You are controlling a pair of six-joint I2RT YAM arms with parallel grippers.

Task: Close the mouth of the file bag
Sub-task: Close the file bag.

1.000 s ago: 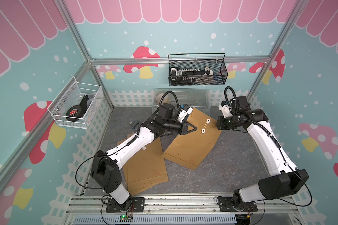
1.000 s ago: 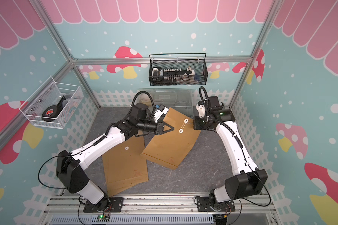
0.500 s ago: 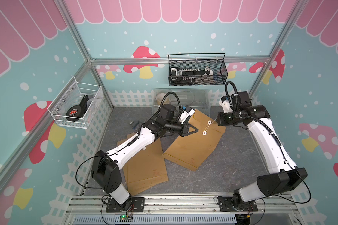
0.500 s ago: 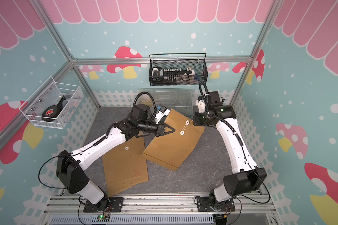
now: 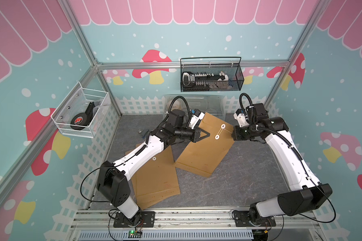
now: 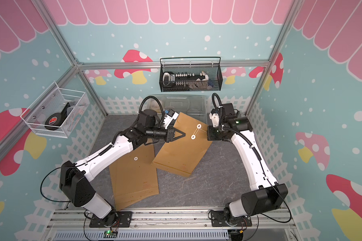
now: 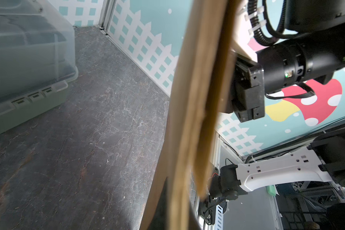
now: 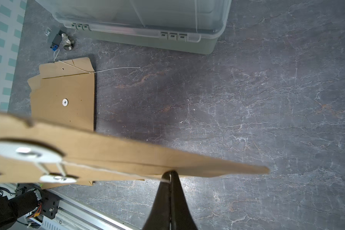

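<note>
Both top views hang high above the near edge, tilted steeply down toward the far wall, and give nearly identical takes of the whole table [image 5: 249,167]. The left wrist view sits tight against the file bag [image 7: 193,99], facing the right arm [image 7: 287,173]. The right wrist view looks closely down past the right end effector [image 8: 170,175] — table and file bag appear in every view.

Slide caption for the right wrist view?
Right tool shut on the string leading from the washers of the raised file bag; another bag lies flat below.
</note>
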